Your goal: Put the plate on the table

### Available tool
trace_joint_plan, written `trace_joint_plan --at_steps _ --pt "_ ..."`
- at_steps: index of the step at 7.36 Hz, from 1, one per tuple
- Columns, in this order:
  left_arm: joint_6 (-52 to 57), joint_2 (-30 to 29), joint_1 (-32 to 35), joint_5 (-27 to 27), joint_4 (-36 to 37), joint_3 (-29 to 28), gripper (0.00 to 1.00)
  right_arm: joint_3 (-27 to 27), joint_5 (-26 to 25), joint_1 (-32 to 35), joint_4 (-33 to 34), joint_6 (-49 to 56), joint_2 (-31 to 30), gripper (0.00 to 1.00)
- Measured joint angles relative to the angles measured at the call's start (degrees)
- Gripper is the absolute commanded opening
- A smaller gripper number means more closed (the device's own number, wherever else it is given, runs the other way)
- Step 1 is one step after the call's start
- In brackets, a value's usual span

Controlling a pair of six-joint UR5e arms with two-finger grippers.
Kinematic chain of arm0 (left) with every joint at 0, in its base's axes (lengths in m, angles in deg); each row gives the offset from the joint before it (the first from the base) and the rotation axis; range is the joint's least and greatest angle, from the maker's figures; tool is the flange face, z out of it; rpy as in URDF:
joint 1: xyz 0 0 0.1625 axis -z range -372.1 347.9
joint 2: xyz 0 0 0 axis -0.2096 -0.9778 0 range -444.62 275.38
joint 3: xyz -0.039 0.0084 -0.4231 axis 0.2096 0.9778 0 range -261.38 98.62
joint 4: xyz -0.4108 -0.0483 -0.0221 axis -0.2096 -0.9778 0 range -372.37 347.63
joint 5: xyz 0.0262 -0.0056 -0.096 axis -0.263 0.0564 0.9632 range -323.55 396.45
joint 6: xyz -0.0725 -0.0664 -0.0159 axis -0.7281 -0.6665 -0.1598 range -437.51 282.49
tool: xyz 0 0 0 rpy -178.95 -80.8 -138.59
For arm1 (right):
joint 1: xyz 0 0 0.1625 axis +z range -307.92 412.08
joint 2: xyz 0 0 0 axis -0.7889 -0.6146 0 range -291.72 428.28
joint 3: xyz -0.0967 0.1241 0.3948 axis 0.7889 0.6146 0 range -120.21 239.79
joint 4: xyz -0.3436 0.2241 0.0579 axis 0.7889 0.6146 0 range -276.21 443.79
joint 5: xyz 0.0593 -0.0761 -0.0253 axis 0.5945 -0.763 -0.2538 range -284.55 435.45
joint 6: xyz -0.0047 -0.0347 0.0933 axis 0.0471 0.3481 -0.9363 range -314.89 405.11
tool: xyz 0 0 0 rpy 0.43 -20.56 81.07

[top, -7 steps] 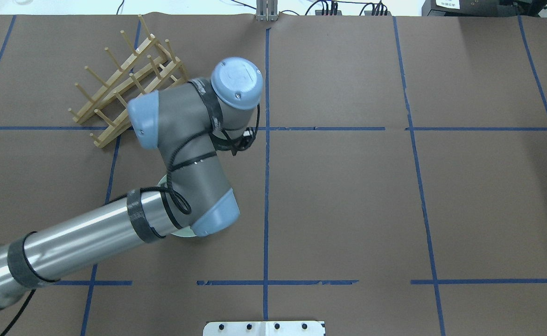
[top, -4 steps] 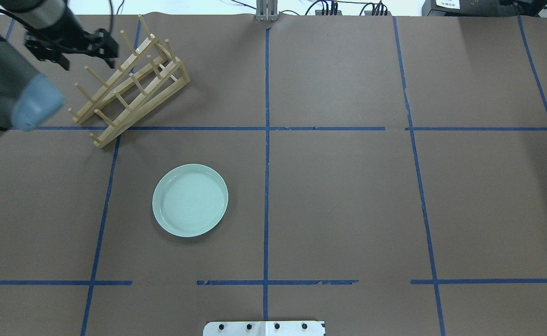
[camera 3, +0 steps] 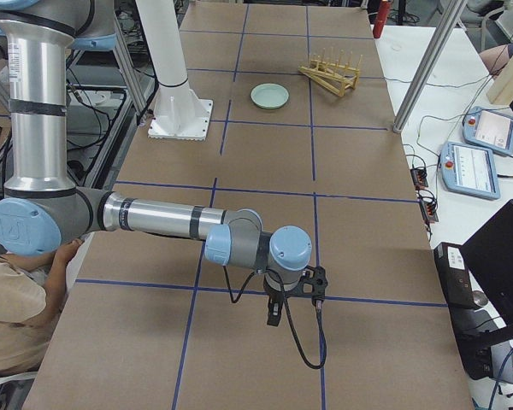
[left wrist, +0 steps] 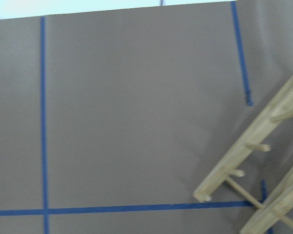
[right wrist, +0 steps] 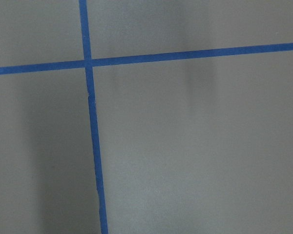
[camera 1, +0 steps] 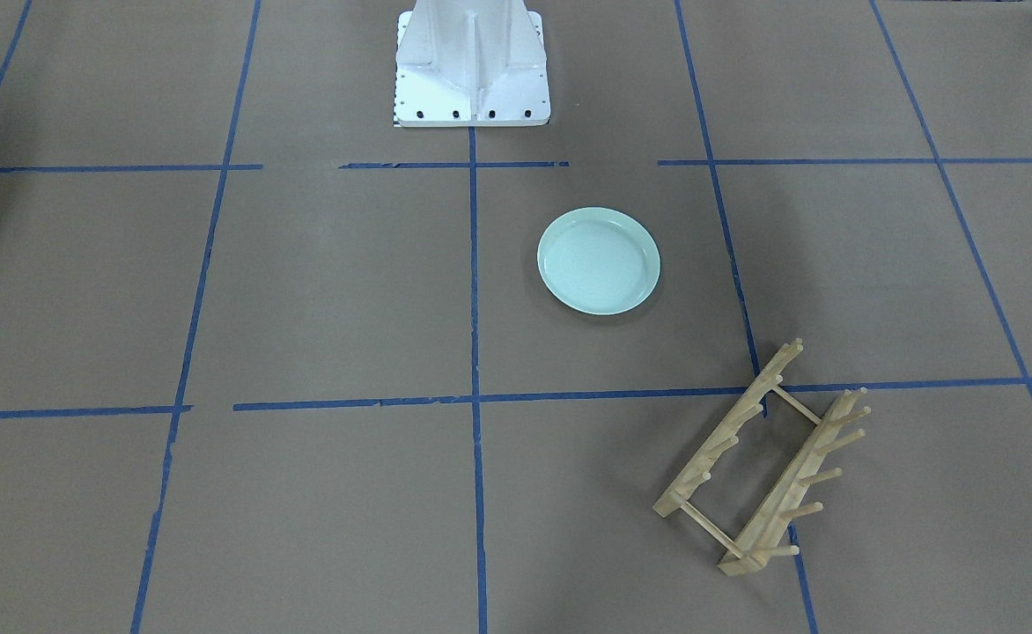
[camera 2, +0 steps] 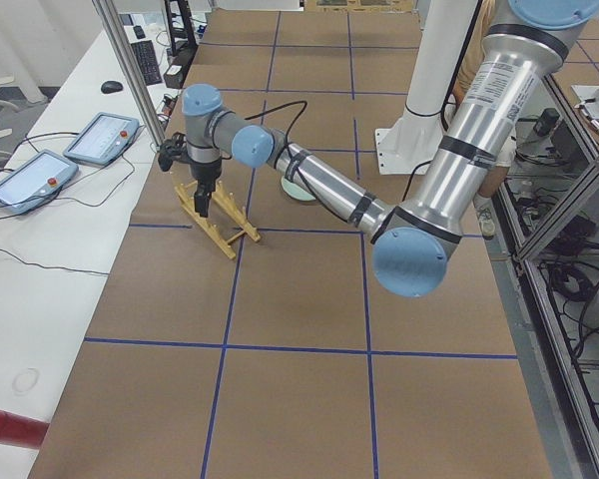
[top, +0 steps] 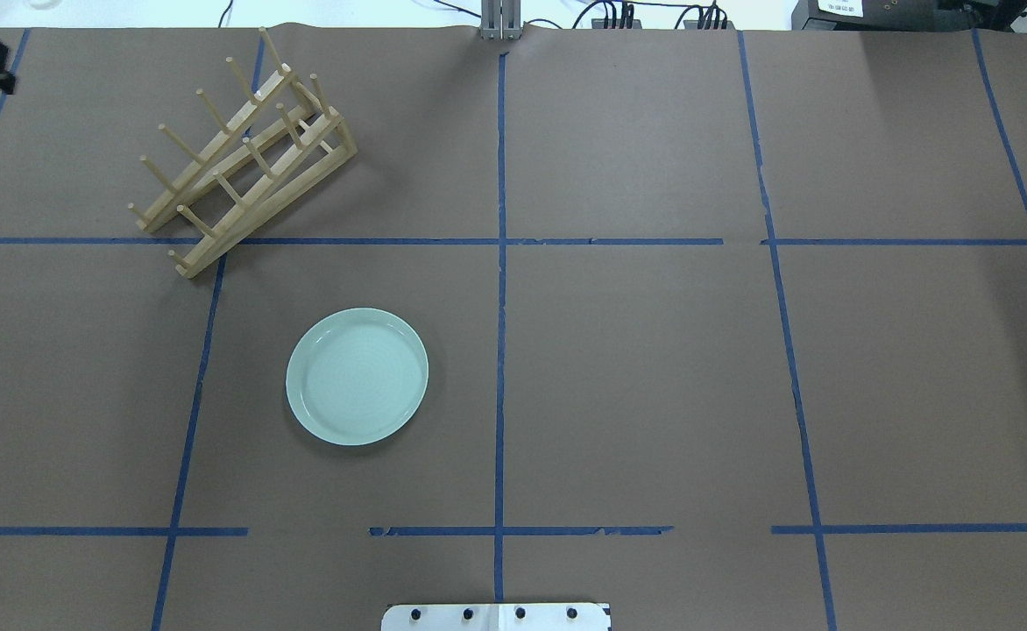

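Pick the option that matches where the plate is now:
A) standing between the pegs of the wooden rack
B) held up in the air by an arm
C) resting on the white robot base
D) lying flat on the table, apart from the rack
D: the plate lies flat on the table, with bare paper between it and the wooden rack, and nothing touching it.

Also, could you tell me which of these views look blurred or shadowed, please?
Left wrist view: soft, probably motion blur, with the rack and tape lines smeared. Right wrist view: sharper, but broad soft shadows cross the table. Overhead view: crisp and evenly lit, the plate throwing only a thin shadow along its lower edge.
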Motion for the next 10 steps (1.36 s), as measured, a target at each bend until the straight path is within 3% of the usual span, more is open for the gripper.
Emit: trace_joint_plan --at_steps 1,5,8,10 --pt "4.59 3.69 2.47 2.52 -0.1 -0.46 1.0 0.03 0.0 0.0 0.0 0.0 0.02 1.0" --pt "-12.47 7.67 2.64 0.31 -0.71 2.23 1.0 0.03 0.0 0.0 0.0 0.0 0.01 1.0" --pt "1.0 12.62 2.54 0.43 -3.63 1.44 1.0 0.0 0.0 0.0 0.0 0.0 0.0 1.0" --pt "3.36 12.8 2.54 6.68 -3.61 -0.16 1.0 0.03 0.0 0.0 0.0 0.0 0.0 1.0"
